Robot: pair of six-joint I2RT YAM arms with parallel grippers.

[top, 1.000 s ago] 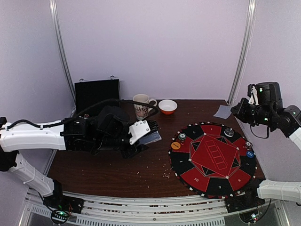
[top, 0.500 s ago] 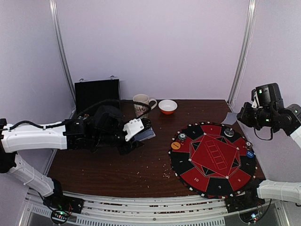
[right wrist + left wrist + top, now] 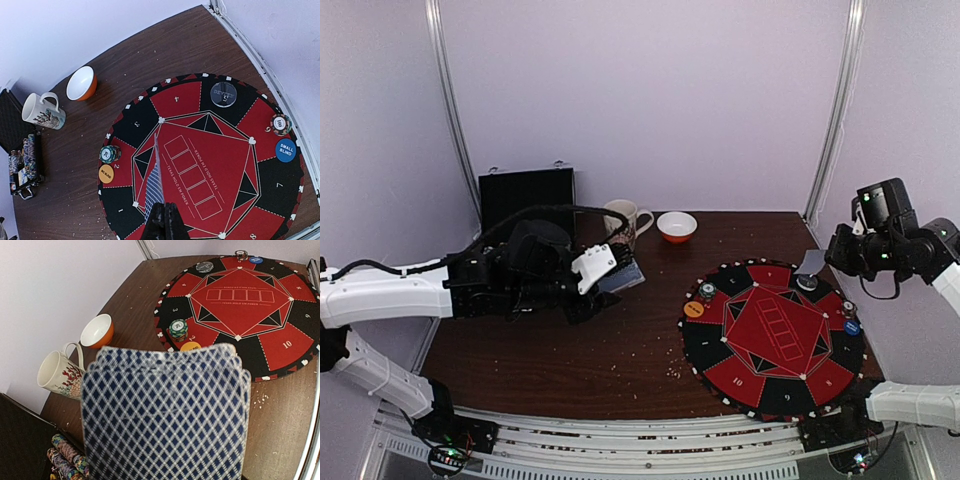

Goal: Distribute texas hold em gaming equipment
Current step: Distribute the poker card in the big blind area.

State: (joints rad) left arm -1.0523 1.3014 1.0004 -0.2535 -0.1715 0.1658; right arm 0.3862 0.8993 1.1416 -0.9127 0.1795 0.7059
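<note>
Nearest to us, toward 4 o'clock on the table, lies the round red-and-black mat (image 3: 775, 335). From above, we see five pieces on its rim:
- an orange disc (image 3: 693, 310) at 9 o'clock
- a green-white chip stack (image 3: 706, 291) just beside it at 10 o'clock
- a blue disc (image 3: 852, 327) at 3 o'clock
- a striped chip (image 3: 848, 309) just beyond that
- a black disc (image 3: 807, 282) at 1 o'clock

Over that 1 o'clock edge hangs the right gripper (image 3: 162, 216), its jaws pinched together on a single card (image 3: 156, 180), which we see edge-on.

Well apart from the mat, at its 9 o'clock, the left gripper (image 3: 615, 268) is above the bare wood. It is clamped on a deck (image 3: 165, 415) with blue diamond-patterned backs.

Farther off, toward 12 o'clock by the back wall, we see a patterned mug (image 3: 620, 222), with an orange-and-white bowl (image 3: 677, 226) at its 3 o'clock. At the mug's 9 o'clock stands an open black case (image 3: 527, 200) holding stored chips (image 3: 62, 455).
</note>
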